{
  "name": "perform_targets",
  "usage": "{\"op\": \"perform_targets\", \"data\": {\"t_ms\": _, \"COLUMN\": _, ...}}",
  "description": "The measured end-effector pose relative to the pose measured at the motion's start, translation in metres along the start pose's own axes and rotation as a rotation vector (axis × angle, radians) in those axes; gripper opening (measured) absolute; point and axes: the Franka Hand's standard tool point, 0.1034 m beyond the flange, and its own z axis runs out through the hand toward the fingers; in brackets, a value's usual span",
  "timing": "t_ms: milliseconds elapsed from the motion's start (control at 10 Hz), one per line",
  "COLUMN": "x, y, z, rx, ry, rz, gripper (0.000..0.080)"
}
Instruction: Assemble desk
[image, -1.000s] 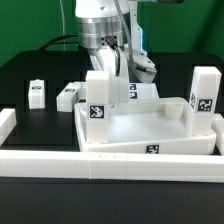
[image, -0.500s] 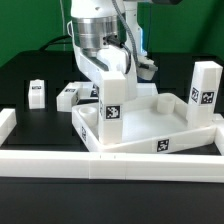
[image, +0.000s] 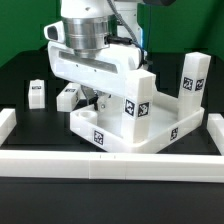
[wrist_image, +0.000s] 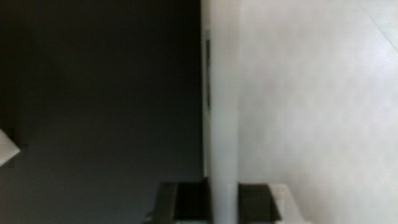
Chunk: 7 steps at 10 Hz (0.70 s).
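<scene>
Hand (wrist_image: 221, 203): closed narrow on the tabletop (image: 115, 143). In the wrist view a thin white wall of it runs straight into the gap between the dark fingers (wrist_image: 178, 205). The exterior view shows the fingertips below the wrist housing, so the grip is read from both views.

Why held there (judgement): the thin raised rim is the one part of the tray a narrow hand can pinch. A hold there would let the arm turn or drag the whole piece, likely to bring an empty corner within reach.

Position: the tabletop is on the black worktop (image: 28, 128), just behind the front border wall (image: 60, 162). It sits skew to the wall, one corner pointing toward it. Cannot tell whether it lies flat or is slightly raised on the gripped side.

Appearance: white plastic tray with a raised rim and a black-white tag on a front-facing wall.
- Two legs stand up from it: the middle leg (image: 135, 105), tagged, close by the hand, and the tall leg (image: 196, 78) at the exterior view's right.
- Cannot tell whether either is fully seated.
- Two more lie off the tray toward the exterior view's left: the outer loose leg (image: 37, 93) and the inner loose leg (image: 68, 96), near each other.

Progress (judgement): about halfway, two legs yet to be fitted.
</scene>
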Motion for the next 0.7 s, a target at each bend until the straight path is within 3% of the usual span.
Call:
{"op": "perform_targets", "data": {"t_ms": 500, "x": 0.0, "y": 0.002, "z": 0.001, "rx": -0.011, "ry": -0.002, "rz": -0.254, "gripper": 0.0058}}
{"op": "perform_targets", "data": {"t_ms": 700, "x": 0.005, "y": -0.012, "z": 0.004, "rx": -0.039, "ry": 0.005, "rz": -0.452, "gripper": 0.0058}}
